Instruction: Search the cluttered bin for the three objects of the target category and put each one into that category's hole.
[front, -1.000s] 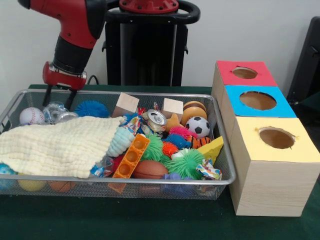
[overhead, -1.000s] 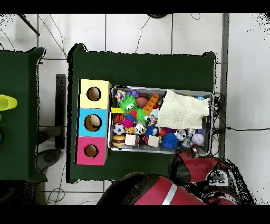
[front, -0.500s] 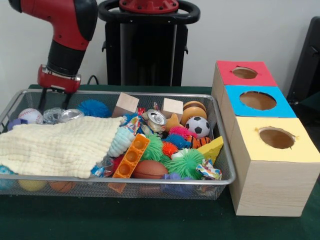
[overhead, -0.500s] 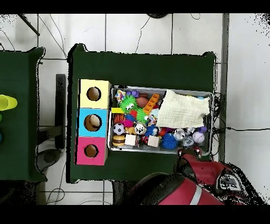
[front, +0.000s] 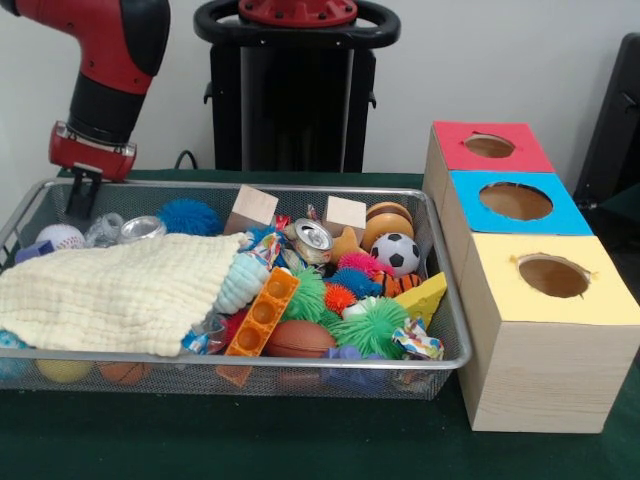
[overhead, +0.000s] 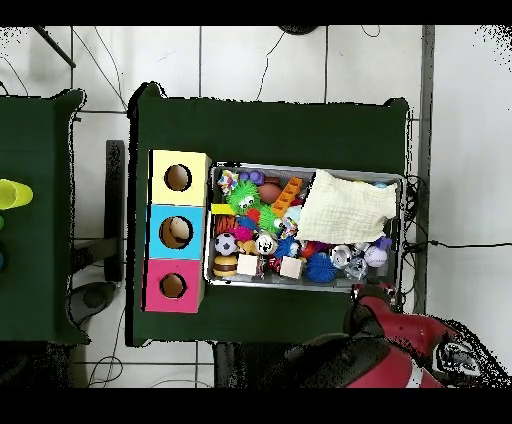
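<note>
- Table (front: 300, 450), green cloth; wire bin (front: 250, 362) set back from the near edge, packed with toys.
- Front of bin: cream cloth (front: 110, 290) draped over the left half; orange block strip (front: 262, 312), brown football (front: 298, 340), green spiky ball (front: 372, 325), yellow wedge (front: 425, 295).
- Through the mesh under the cloth, front view only: two balls, one yellow (front: 62, 371), one orange (front: 124, 372). Overhead view hides both.
- Mid bin: soccer ball (front: 398, 253), can (front: 312, 238) lying on its side.
- Back row: two wooden cubes (front: 252, 208), one blue spiky ball (front: 187, 216), one baseball (front: 60, 237) at the far left corner.
- Right of bin: three boxes in a row, one hole each. Yellow box (front: 550, 330) nearest, blue box (front: 515, 205) next, red box (front: 488, 148) farthest.
- Overhead view alone shows an object lying inside the blue box's hole (overhead: 176, 232); the other two holes look dark.
- Target category cannot be told from the frames.
- Gripper (front: 80, 195) over the bin's far left corner, above the baseball. Dark fingers seen against the mesh; opening width cannot be told, nothing visibly held. Overhead shows only the red arm (overhead: 395, 335) beyond the bin's edge.
</note>
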